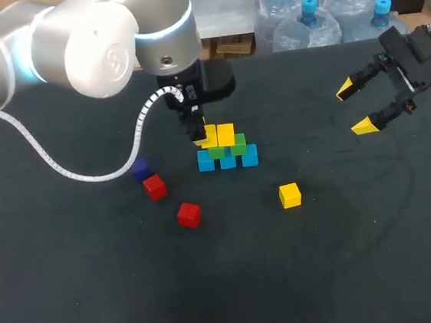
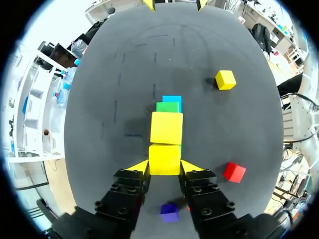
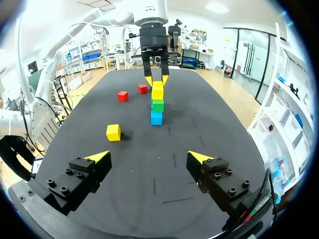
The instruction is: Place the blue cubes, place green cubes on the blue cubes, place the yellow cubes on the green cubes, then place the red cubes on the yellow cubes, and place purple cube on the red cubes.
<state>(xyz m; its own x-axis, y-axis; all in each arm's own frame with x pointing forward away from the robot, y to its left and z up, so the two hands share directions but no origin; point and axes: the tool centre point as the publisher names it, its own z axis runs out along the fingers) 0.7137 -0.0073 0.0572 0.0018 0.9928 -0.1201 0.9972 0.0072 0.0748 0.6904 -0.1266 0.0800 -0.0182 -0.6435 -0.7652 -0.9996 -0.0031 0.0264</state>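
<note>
The blue cubes (image 1: 228, 160) are laid in a row and the green cubes (image 1: 216, 153) are set on them. A first yellow cube (image 1: 226, 135) is placed on top, and a second yellow cube (image 2: 164, 159) is pinched from both sides by the left gripper (image 2: 165, 167) just beside it, seemingly already seated on the green layer. A loose yellow cube (image 1: 289, 195), the red cubes (image 1: 154, 187) and the purple cube (image 1: 141, 168) are yet to be stacked and lie apart on the dark table (image 1: 349, 255), over whose right side the right gripper (image 1: 354, 107) is held spread and empty.

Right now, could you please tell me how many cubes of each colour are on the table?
blue cubes: 3
green cubes: 2
yellow cubes: 3
red cubes: 2
purple cube: 1
Total: 11
</note>
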